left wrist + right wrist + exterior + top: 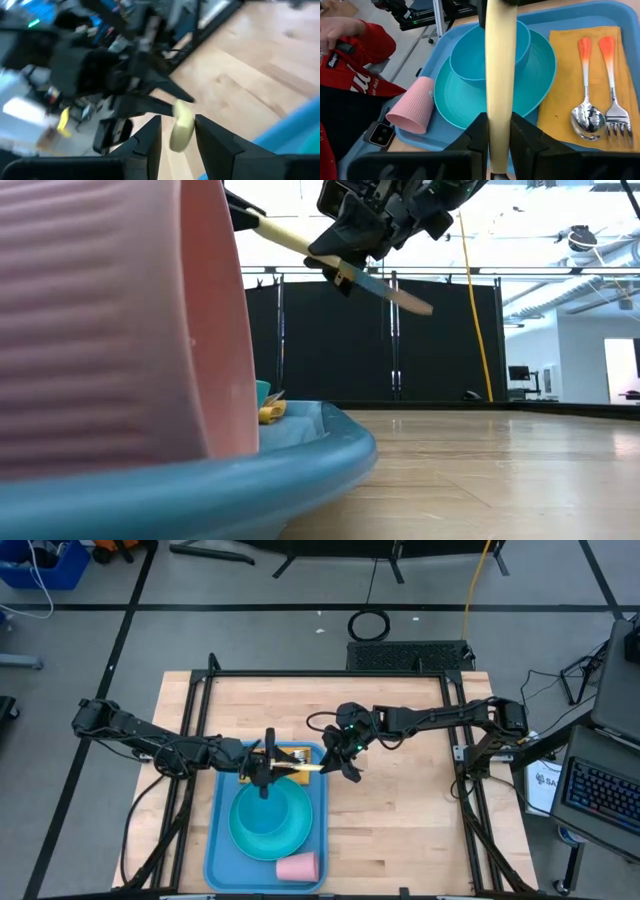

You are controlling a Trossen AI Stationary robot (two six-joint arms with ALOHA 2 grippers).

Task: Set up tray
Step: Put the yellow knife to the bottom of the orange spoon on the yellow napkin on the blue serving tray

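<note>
Colour rundown: the tray [555,10] is light blue, and the round plate [540,75] plus the small bowl [470,62] sitting on it are both turquoise. Cup [412,107] on its side is pale pink with fine ribbing. Napkin [560,107] is mustard yellow. Spoon [586,90] and fork [615,95] are shiny silver with handles fading from orange-red to white. The knife [498,85] has a cream handle. Tabletop [400,810] is light wood grain, and both arms are black.

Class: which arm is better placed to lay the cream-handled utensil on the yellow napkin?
Right: the right gripper clamps the cream-handled utensil over the tray; the left gripper has its fingers apart around its end.
</note>
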